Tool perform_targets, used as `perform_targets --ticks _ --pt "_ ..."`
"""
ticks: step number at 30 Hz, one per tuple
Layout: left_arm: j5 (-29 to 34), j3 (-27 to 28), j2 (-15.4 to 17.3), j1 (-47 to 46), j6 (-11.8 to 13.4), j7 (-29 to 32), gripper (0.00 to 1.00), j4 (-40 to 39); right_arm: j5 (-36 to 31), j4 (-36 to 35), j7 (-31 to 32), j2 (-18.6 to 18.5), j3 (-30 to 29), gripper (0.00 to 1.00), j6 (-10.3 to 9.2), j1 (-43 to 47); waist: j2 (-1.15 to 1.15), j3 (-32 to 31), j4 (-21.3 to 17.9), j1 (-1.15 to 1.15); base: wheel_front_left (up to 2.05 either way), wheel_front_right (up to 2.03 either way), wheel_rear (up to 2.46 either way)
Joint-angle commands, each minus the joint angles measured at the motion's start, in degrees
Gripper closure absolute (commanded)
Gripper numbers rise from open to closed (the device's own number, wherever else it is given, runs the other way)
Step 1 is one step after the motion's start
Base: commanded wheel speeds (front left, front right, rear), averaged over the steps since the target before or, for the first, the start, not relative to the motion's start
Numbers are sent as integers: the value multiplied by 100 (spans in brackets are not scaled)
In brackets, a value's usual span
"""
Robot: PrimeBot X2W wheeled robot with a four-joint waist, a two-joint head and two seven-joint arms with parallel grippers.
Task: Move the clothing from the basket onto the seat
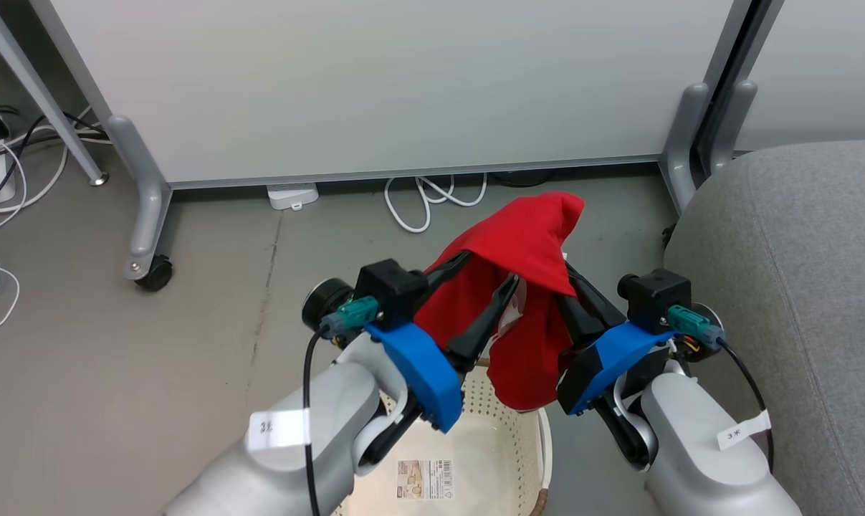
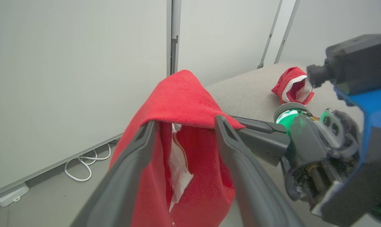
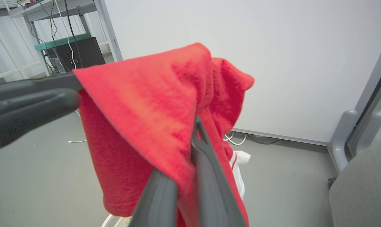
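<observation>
The red garment [image 1: 525, 236] hangs in the air over the far end of the basket [image 1: 518, 430], its lower hem dangling just above the rim. It hangs there because the right claw [image 1: 574, 290] is closed tight on a fold of it, with cloth bunched between the two dark fingers. The left claw [image 2: 184, 126] stands wide open and grips nothing; the fabric only lies draped like a tent over its spread fingertips. That looks like a handover to one arm, so the right arm, the one nearer the sofa [image 1: 783, 272], can carry the piece across alone. The sofa lies to the right of the basket, close by. A second red garment with white trim [image 2: 291, 88] already lies crumpled on the sofa cushion, farther back, so this appears to be the last piece to go over.

On the bare basket floor lies a paper label [image 1: 425, 479] with a barcode and small print too fine to read. Each pale forearm bears a white tag [image 1: 278, 428], marked with a "3" and a further sign that cannot be made out.
</observation>
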Motion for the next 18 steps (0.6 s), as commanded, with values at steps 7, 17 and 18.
perform_targets --ticks 7,17,18 --pt "706 822 298 805 -11 -23 0 -679 -19 -63 -20 -2 -43 100 1 58 0 37 1 0 0 0 0" --pt "1710 1958 488 1909 -11 -21 0 -1326 -44 -112 -20 -2 -87 100 1 82 0 56 -20 0 0 0 0" --pt "1773 2040 485 2003 -11 -21 0 -1365 -49 -112 -20 -2 -91 100 1 85 0 53 -19 0 0 0 0"
